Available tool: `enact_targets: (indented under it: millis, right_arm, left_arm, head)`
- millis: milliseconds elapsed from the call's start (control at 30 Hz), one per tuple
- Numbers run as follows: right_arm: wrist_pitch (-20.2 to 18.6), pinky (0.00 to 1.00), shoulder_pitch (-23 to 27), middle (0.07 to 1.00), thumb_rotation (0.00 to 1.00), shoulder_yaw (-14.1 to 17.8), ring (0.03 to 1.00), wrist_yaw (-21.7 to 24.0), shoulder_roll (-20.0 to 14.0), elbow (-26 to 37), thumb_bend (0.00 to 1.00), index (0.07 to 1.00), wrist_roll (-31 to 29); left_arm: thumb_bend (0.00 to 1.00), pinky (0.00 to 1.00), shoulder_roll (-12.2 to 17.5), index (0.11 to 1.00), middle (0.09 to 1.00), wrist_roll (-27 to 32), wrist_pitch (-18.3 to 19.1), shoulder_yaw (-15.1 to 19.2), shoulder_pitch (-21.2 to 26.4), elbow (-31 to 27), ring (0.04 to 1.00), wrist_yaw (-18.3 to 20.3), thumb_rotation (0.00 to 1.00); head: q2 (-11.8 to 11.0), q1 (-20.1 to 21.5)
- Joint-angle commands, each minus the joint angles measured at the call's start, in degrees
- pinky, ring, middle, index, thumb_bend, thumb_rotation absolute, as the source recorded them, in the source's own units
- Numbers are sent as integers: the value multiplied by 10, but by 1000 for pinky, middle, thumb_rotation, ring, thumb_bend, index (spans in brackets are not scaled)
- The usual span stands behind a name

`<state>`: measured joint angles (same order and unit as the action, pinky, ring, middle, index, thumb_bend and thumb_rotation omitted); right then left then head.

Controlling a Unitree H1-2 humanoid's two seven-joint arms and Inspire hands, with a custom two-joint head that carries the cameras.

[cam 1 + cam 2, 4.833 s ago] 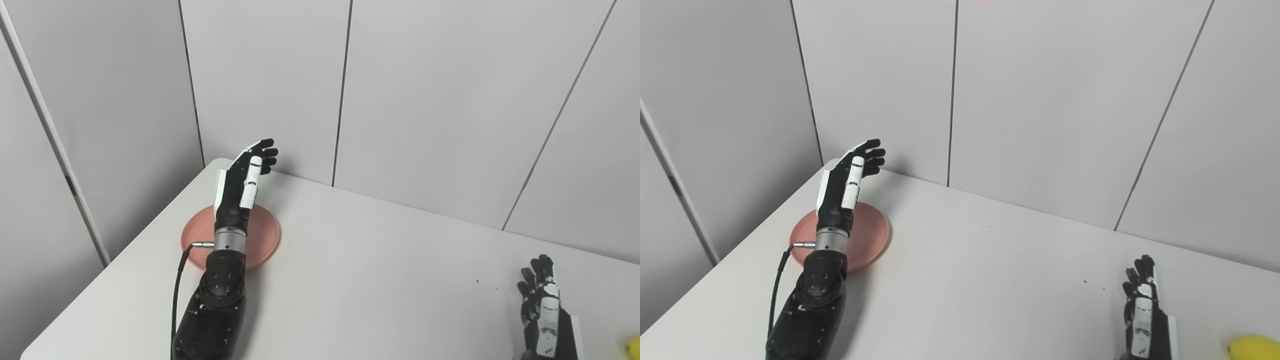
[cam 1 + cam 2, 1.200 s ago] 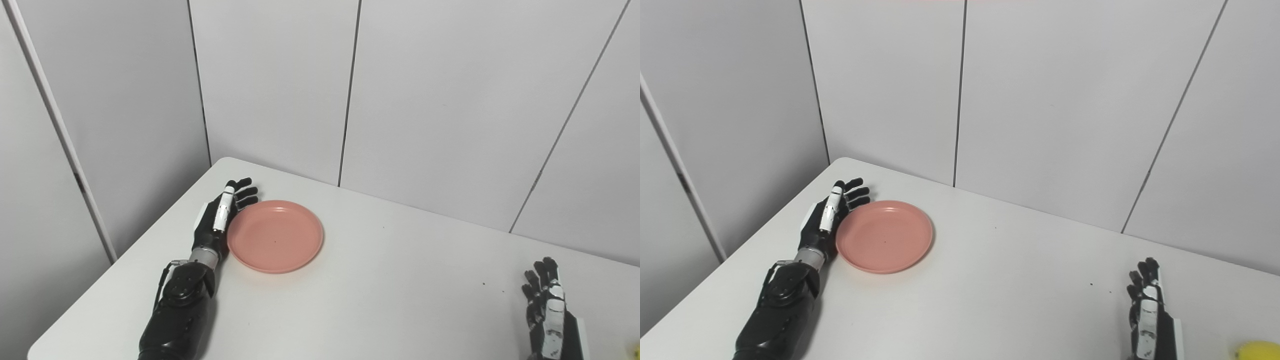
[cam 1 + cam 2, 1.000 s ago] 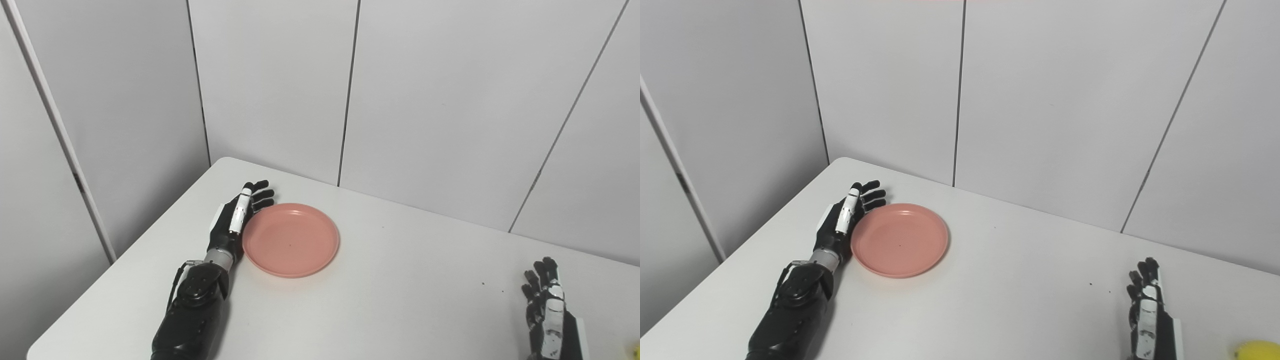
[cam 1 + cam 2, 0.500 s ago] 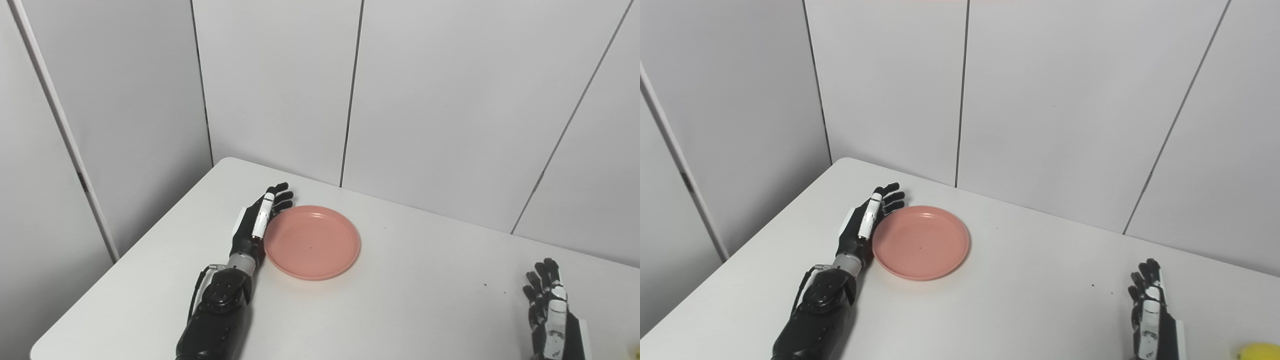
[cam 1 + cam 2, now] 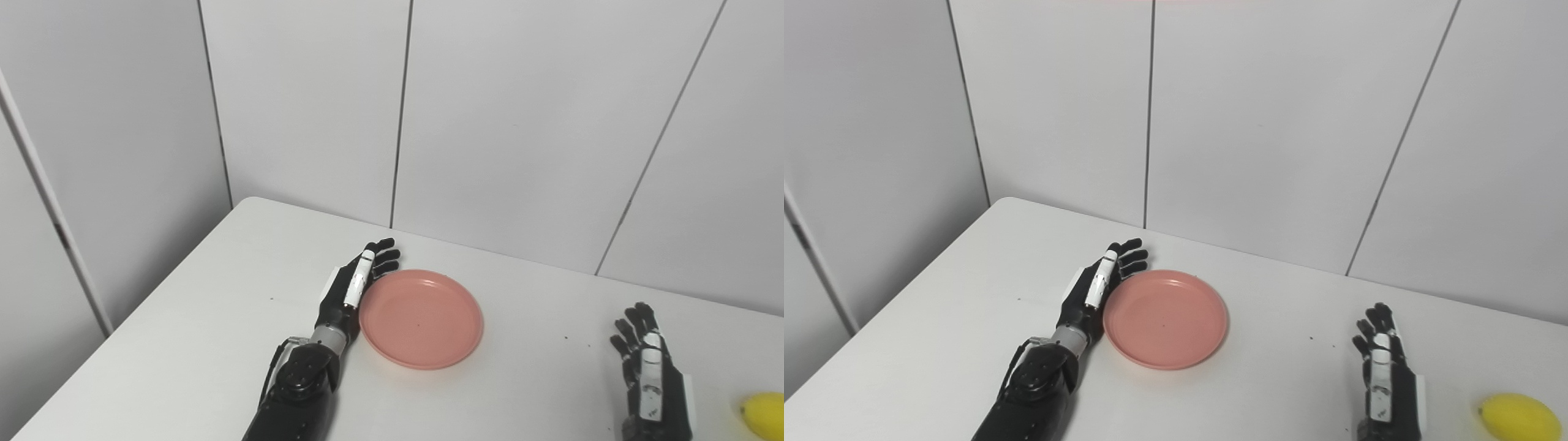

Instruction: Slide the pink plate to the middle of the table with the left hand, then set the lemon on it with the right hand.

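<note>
The pink plate [image 5: 421, 318] lies flat and empty on the white table [image 5: 184, 343], near its middle. My left hand [image 5: 355, 285] stands on edge with fingers straight, its palm side against the plate's left rim; it holds nothing. My right hand [image 5: 1381, 367] rests open near the table's front right, fingers spread and pointing away from me. The yellow lemon [image 5: 1519, 418] lies on the table to the right of that hand, a gap between them.
Grey wall panels [image 5: 490, 122] close off the table's far side and left side. A few small dark specks [image 5: 1312, 337] dot the tabletop between the plate and my right hand.
My left hand has pushed the pink plate rightward across the table, staying against its left rim. The camera has also shifted, bringing more of the lemon into view. The right hand has stayed put.
</note>
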<state>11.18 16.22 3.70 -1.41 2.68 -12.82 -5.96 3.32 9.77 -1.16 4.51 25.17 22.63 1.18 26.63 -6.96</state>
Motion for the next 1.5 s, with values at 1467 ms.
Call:
enact_targets:
  millis: [1467]
  right_arm:
    - [-30, 983, 15, 952, 1000, -62, 960, -15, 31, 10, 715, 956, 76]
  left_arm:
    - [333, 857, -73, 859, 875, -47, -32, -56, -48, -46, 879, -1, 1000]
  head:
    - [64, 175]
